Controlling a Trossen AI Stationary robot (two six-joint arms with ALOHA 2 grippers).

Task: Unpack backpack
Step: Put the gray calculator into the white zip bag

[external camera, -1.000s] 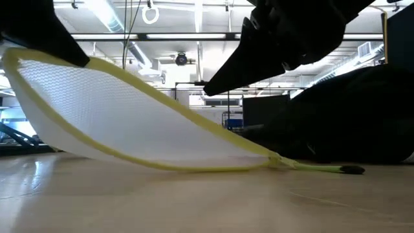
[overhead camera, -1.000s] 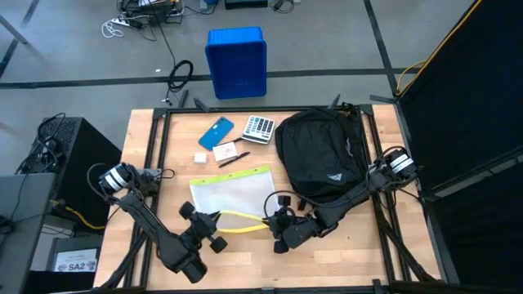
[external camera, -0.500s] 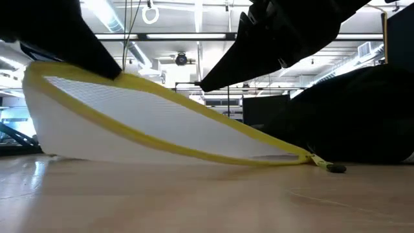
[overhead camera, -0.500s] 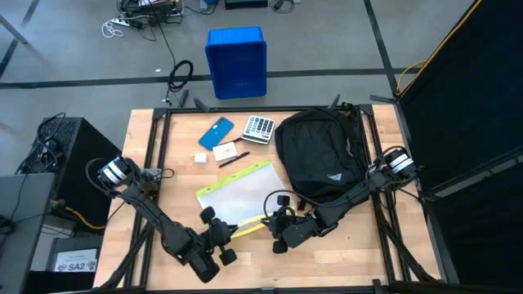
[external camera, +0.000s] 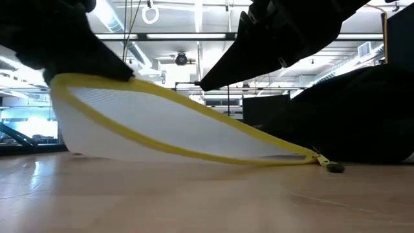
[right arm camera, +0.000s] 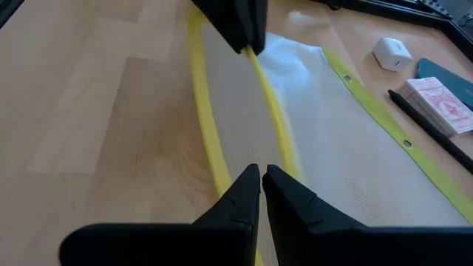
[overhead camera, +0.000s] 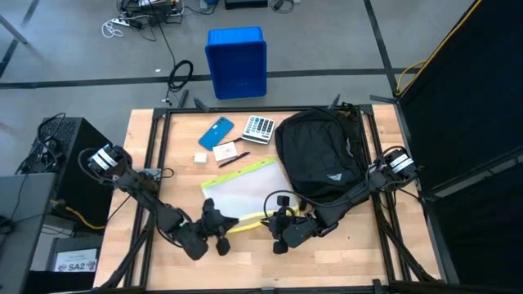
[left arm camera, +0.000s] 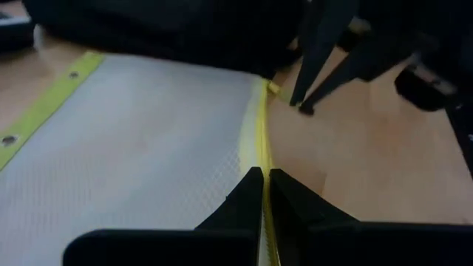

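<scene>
The black backpack (overhead camera: 320,155) lies flat on the table's right half. Beside it is a white mesh pouch (overhead camera: 243,189) with yellow edges. Its far side rests on the table and its near zipper edge is raised. My left gripper (overhead camera: 225,232) is shut on that edge near the table's front. My right gripper (overhead camera: 271,224) is shut and hovers over the pouch's near right corner (right arm camera: 281,140), clear of it in the low view. The zipper's dark pull (external camera: 335,167) lies loose on the wood. My left gripper pinches the pouch's yellow zipper edge (left arm camera: 260,151) between its two fingers, which lie along the edge. They come slanting down from the table's near left. That end (external camera: 77,81) is held raised, and the pouch slopes down to its right corner on the table.
At the table's far left lie a blue phone (overhead camera: 216,132), a calculator (overhead camera: 260,128), a pack of cards (overhead camera: 225,152), a pen (overhead camera: 233,159) and a small white box (overhead camera: 201,158). A blue bin (overhead camera: 236,62) stands on the floor beyond the far edge.
My left gripper has gone toward the table's right edge and sunk a little, turning its wrist, still shut on the pouch's edge. The raised end has followed it rightward and lower. The zipper pull has slid a little to the left on the wood.
</scene>
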